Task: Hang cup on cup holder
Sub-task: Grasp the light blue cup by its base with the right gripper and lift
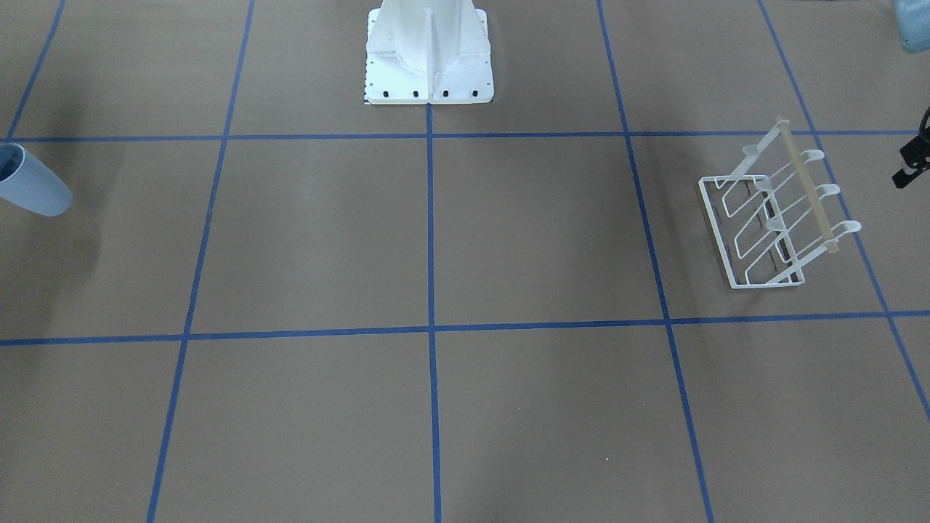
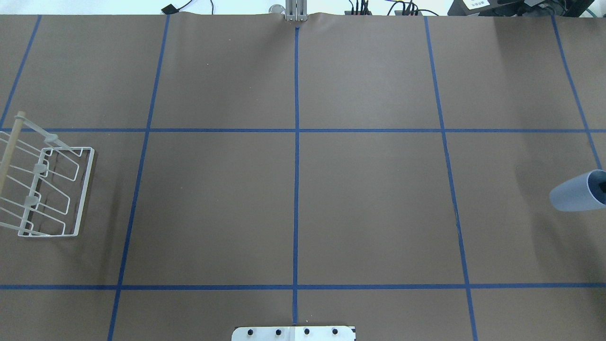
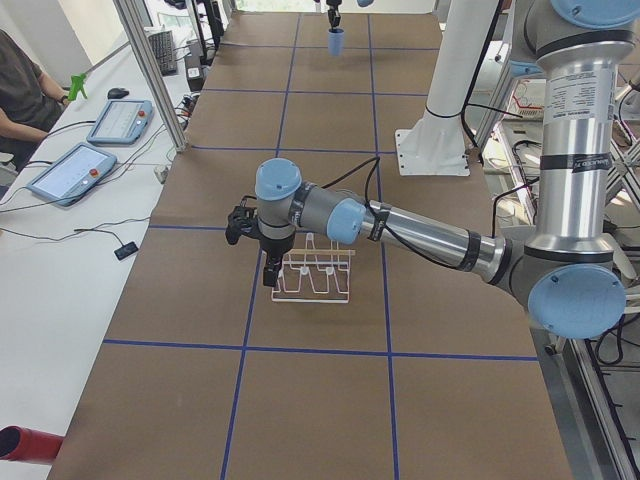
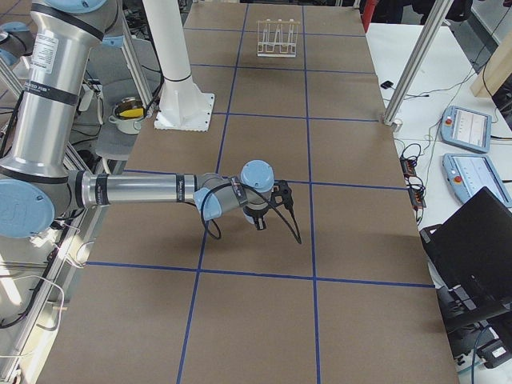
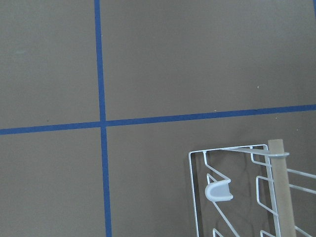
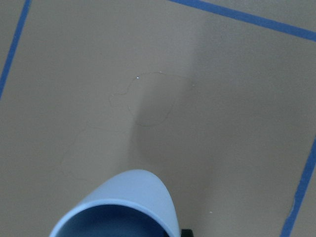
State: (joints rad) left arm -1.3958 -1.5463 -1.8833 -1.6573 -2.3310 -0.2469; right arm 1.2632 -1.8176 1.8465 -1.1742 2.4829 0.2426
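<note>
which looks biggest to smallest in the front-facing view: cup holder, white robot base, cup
cup holder
white robot base, close second, top cropped
cup, partly cut off by the edge

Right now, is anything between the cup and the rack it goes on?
Nothing visible. The cup is at the robot's right edge, the rack near its left; only bare table and tape lines lie between. The left gripper hangs beyond the rack.

- The desk (image 2: 369, 208) is covered in brown paper, marked off by blue tape lines (image 2: 296, 166).
- A white wire cup holder (image 1: 807, 187) stands at its left end.
- A white pedestal base (image 1: 429, 76) is bolted mid-desk on the robot's side.
</note>
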